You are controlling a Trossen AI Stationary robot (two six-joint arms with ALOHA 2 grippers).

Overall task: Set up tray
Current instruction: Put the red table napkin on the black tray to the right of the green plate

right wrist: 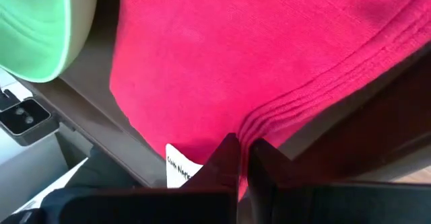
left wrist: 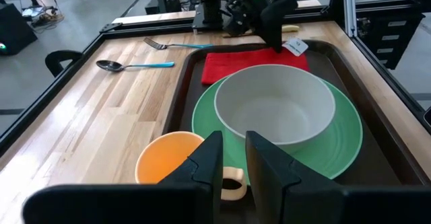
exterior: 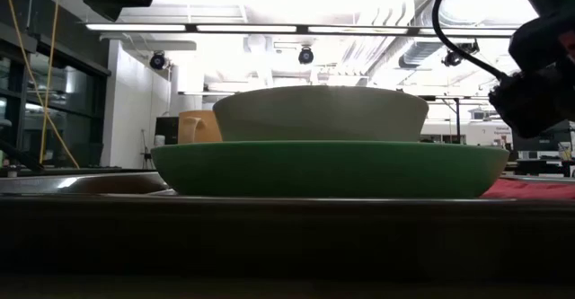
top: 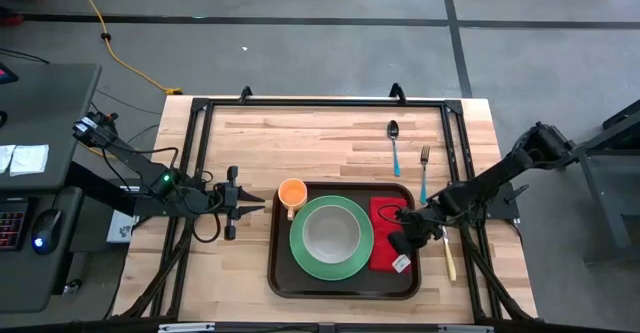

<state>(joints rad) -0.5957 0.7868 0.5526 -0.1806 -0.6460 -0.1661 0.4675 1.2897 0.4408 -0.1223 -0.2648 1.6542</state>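
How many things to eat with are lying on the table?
3: a spoon and a fork on the wood beyond the tray, and a pale-handled piece right of it, partly hidden.

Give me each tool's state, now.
Left tool: open, holding nothing.
Right tool: shut on the red cloth.

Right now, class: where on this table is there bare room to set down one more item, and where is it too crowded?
Free: the bare wood of the table behind the tray, left of the spoon and fork.

Crowded: the tray, filled by the orange cup, green plate, bowl and red cloth, which the right tool pinches.
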